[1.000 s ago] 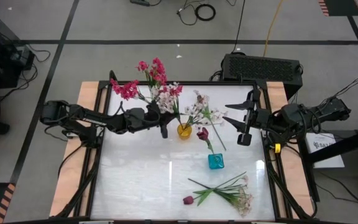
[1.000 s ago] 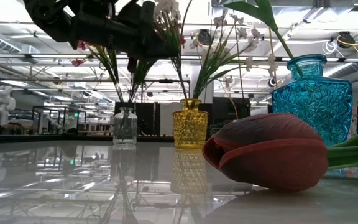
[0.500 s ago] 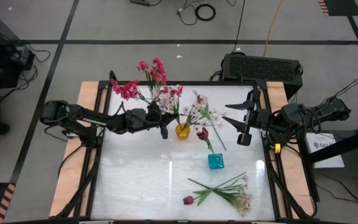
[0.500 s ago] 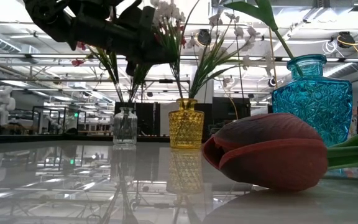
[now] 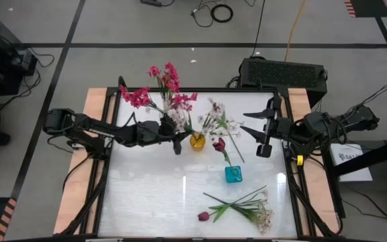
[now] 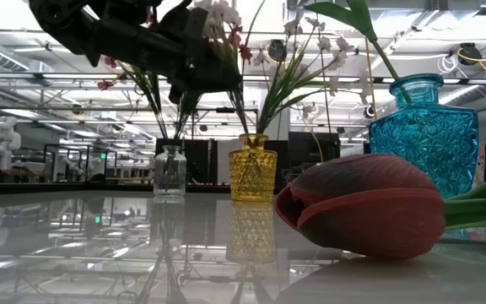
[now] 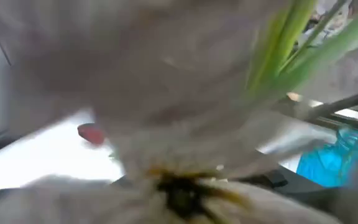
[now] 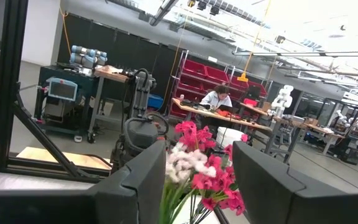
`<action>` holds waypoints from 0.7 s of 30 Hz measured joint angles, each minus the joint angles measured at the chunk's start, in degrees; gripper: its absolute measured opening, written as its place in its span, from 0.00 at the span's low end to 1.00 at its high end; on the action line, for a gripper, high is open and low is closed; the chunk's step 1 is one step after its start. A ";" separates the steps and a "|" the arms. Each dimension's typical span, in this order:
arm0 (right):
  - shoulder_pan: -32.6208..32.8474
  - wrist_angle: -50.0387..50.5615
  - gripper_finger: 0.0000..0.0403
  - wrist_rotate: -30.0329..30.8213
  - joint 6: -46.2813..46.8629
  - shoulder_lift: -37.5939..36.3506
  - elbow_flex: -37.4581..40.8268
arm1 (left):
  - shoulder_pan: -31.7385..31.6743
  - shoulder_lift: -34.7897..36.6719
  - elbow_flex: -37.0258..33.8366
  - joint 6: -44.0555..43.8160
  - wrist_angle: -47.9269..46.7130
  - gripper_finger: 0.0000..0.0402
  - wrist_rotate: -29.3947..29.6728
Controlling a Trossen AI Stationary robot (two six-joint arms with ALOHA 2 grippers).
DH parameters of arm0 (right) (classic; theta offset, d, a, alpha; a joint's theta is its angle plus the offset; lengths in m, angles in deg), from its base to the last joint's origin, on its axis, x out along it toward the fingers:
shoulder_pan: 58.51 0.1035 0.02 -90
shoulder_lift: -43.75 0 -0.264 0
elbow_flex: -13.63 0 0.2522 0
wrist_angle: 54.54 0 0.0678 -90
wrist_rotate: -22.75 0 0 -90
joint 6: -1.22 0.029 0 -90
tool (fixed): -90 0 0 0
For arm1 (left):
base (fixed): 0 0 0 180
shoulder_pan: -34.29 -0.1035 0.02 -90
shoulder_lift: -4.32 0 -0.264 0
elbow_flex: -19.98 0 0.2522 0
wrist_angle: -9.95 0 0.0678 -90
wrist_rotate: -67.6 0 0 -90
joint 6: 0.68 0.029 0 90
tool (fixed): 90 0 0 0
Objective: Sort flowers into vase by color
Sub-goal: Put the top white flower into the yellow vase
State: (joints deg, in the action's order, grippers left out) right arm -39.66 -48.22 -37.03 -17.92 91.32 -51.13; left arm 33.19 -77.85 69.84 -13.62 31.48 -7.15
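Observation:
Three vases stand mid-table. A clear one (image 6: 170,171) holds magenta-pink flowers (image 5: 167,79). A yellow one (image 5: 197,141) holds white flowers (image 5: 217,121). A blue one (image 5: 233,174) holds a maroon tulip (image 5: 219,144). My left gripper (image 5: 177,142) reaches in level from the left, just left of the yellow vase. A white sprig (image 5: 177,117) rises beside it, its stem (image 6: 238,105) running down into the yellow vase's mouth. One white blossom (image 7: 166,124) fills the left wrist view. My right gripper (image 5: 264,146) hangs open above the table's right side, with nothing between its fingers.
Loose flowers lie near the front right: a maroon tulip (image 5: 203,216) and white sprigs (image 5: 259,215) with long green stems (image 5: 237,200). The tulip's head (image 6: 361,205) looms close in the low view. A person sits at a bench (image 8: 215,99) far behind the table.
The white sprig's head has swung a little toward the table's near side and now sits over my left gripper. The yellow vase has slid slightly toward the table's left. My right arm has kept still.

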 joint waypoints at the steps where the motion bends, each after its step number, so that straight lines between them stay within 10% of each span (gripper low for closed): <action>1: 0.01 0.00 0.44 0.02 0.00 0.00 0.00 | 0.17 0.00 0.00 0.31 -0.28 0.34 0.00; 21: 0.01 2.92 0.44 5.25 1.06 -0.07 0.00 | 2.33 1.24 0.02 -0.26 -10.46 0.83 1.36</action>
State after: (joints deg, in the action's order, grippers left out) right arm -39.66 -45.30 -31.78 -16.85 91.25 -51.13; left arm 35.52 -76.62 69.86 -13.88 21.01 -5.79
